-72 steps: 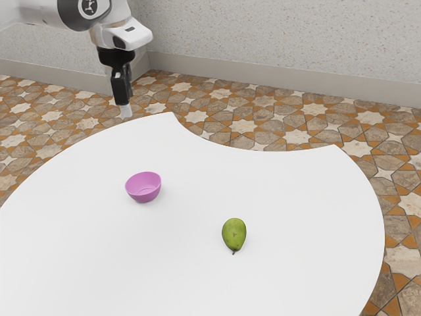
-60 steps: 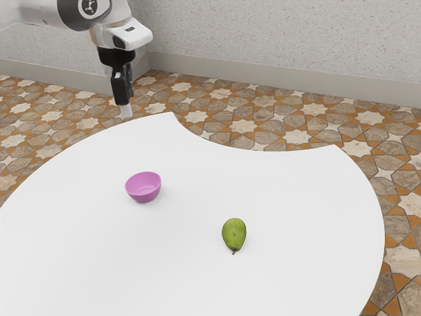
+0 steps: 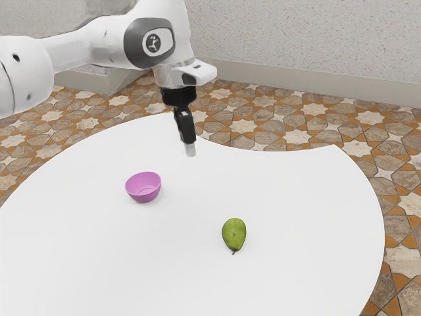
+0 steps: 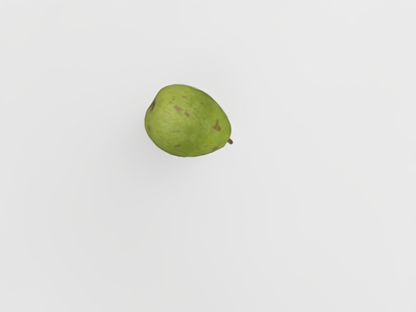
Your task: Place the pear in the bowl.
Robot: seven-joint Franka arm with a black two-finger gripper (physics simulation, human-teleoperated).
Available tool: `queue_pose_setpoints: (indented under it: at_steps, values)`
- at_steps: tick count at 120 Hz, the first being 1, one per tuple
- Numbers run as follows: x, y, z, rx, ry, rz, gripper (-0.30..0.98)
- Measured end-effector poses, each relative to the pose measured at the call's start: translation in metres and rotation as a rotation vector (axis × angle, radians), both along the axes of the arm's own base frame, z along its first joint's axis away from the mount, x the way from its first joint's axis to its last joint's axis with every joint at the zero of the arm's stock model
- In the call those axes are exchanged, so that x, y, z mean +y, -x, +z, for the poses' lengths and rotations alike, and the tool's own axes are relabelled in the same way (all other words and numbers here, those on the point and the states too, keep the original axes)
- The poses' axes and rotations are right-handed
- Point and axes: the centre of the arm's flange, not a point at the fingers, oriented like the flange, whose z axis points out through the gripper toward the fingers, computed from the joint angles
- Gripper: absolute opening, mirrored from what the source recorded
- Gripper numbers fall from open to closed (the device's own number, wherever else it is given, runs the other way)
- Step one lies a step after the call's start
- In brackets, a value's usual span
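My black gripper (image 3: 190, 151) hangs above the white table in the exterior view, between the bowl and the pear along the view's width and higher than both, touching neither. The green pear (image 3: 234, 234) lies on its side on the table, its small dark stem toward the view's lower edge. To its left in that view, a pink-purple bowl (image 3: 143, 187) stands upright with its inside showing and nothing in it. In the wrist view the pear (image 4: 187, 121) has brown specks on its skin.
The white table (image 3: 289, 197) has a curved outer edge and a scooped inward edge near the arm. Beyond it are a patterned tile floor (image 3: 296, 136) and a speckled wall.
My arm has swung toward the exterior view's right and lower, bringing the gripper from beyond the table's edge to above the table. Bowl and pear have stayed put.
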Motion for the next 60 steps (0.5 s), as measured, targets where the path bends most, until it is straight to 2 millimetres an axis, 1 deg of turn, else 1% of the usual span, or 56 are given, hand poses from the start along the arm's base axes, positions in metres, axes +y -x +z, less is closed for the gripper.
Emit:
queue_pose_setpoints:
  at_steps: [4,7,9,13,17,26,31,36,40,45,60]
  values:
    - [-0.018,-0.001,-0.011,0.01,-0.006,0.024,0.68]
    - [-0.026,-0.001,-0.016,0.014,-0.011,0.048,0.68]
    - [-0.029,-0.002,-0.019,0.016,-0.014,0.068,0.68]
    - [-0.029,-0.005,-0.024,0.018,-0.02,0.116,0.68]
    - [-0.029,-0.006,-0.025,0.015,-0.024,0.157,0.68]
    - [-0.04,-0.006,-0.027,0.004,-0.043,0.224,0.68]
    - [-0.052,-0.006,-0.031,-0.02,-0.069,0.242,0.69]
    - [-0.067,-0.004,-0.042,-0.043,-0.095,0.263,0.69]
    - [-0.074,-0.003,-0.051,-0.057,-0.114,0.292,0.68]
    - [-0.077,-0.005,-0.062,-0.071,-0.134,0.344,0.68]
    - [-0.069,-0.013,-0.096,-0.068,-0.165,0.525,0.69]
